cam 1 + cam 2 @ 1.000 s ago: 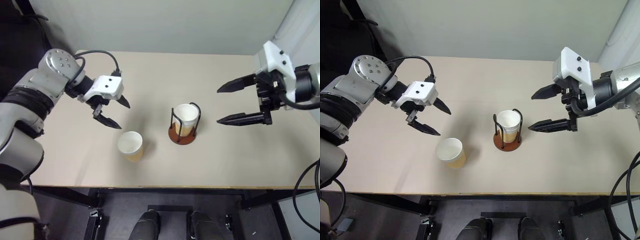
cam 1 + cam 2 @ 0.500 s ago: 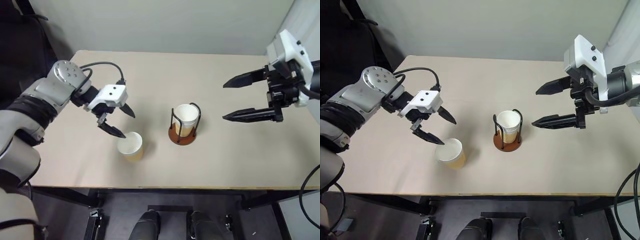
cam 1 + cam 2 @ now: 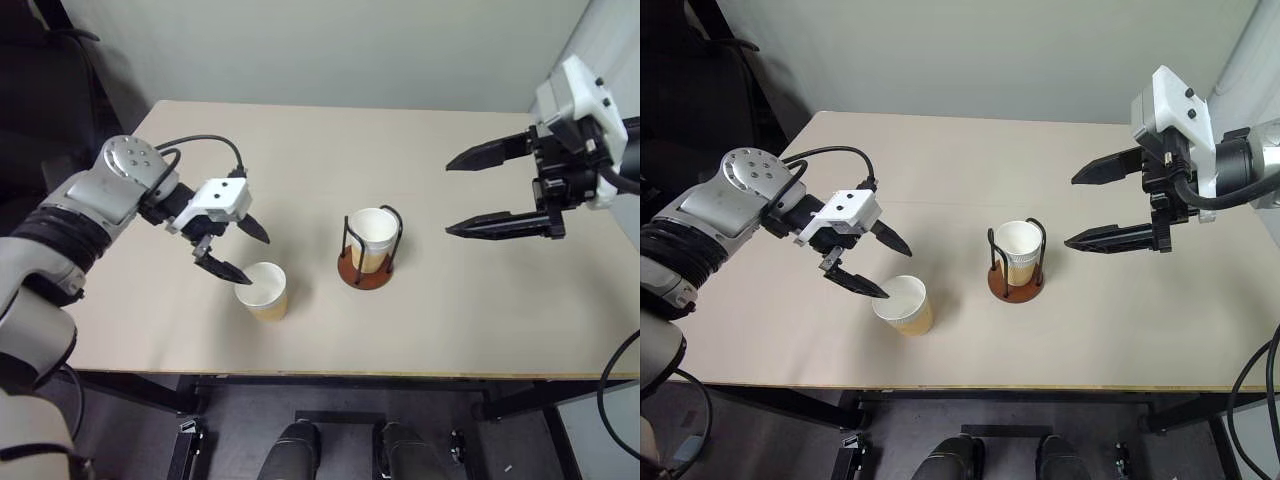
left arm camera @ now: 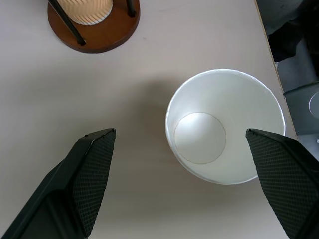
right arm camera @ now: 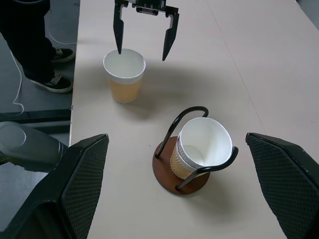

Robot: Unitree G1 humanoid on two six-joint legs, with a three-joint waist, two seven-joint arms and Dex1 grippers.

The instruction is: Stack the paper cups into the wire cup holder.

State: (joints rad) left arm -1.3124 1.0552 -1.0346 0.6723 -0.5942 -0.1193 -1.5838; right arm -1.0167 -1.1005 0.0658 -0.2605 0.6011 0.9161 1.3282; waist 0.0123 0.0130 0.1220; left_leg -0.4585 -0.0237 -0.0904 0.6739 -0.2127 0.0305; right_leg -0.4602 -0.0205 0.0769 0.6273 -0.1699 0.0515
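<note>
Since a second ago the left gripper [image 3: 242, 252] has dropped and drawn in toward the loose paper cup [image 3: 262, 291], and the right gripper [image 3: 452, 195] has lifted slightly. Both sets of fingers are spread wide and hold nothing; the left gripper's lower fingertip sits at the cup's rim, though whether it touches cannot be told. How many cups are nested in the holder is hard to judge: the tan walls show between the wires, but only one white rim shows clearly. In the left wrist view the holder is cut off at the frame edge. The loose cup stands upright near the table's [image 3: 480, 320] front edge, left of the holder and apart from it, kraft-brown outside, smooth white inside with a rolled rim and a round flat bottom. The holder stands mid-table, a reddish-brown disc with two thin black wire loops rising around the cup inside. The tabletop is matte beige.
</note>
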